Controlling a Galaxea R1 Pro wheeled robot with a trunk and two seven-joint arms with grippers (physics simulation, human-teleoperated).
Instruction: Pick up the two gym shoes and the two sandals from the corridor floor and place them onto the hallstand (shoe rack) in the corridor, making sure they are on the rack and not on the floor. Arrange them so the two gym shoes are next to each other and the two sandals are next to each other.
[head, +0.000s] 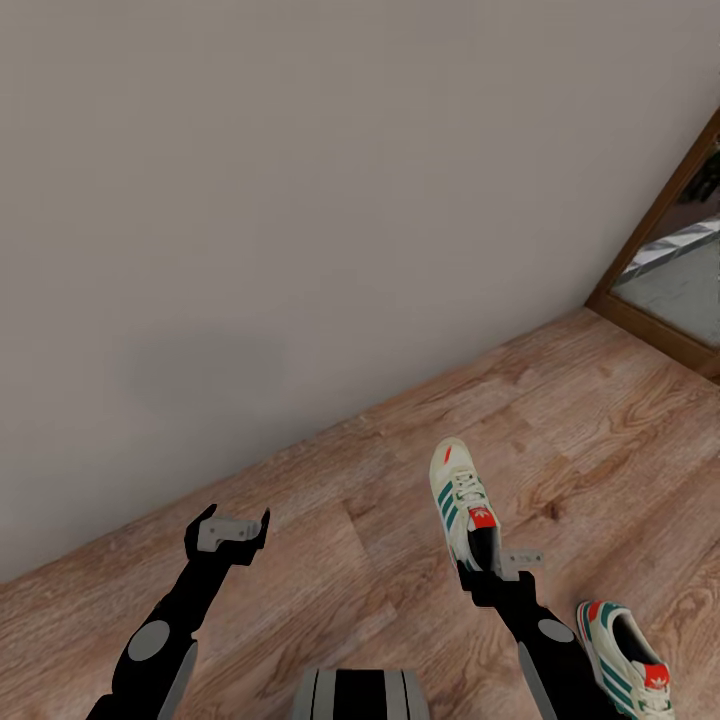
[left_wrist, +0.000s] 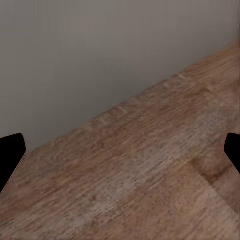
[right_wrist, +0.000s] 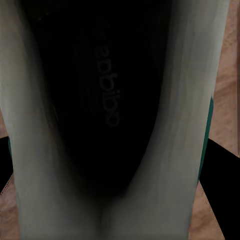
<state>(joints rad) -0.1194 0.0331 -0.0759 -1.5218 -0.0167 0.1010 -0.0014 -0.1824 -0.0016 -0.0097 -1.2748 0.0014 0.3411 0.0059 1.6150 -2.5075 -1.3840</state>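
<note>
By the wall, the right gripper (head: 492, 562) clamps one gym shoe (head: 462, 500); the left gripper (head: 238, 527) gapes empty over the plank floor (head: 600, 420).

Lighting is even and soft; a faint shadow smudges the wall (head: 300, 200). Wrist pictures are blurred, the shoe's (right_wrist: 115, 125) inside dark.

A cream-white green-striped sneaker (head: 462, 500) sits in the right hand (head: 497, 570), above the wood-plank laminate floor (head: 340, 520); its twin sneaker (head: 625, 655) lies on the floor, right of that arm.
</note>
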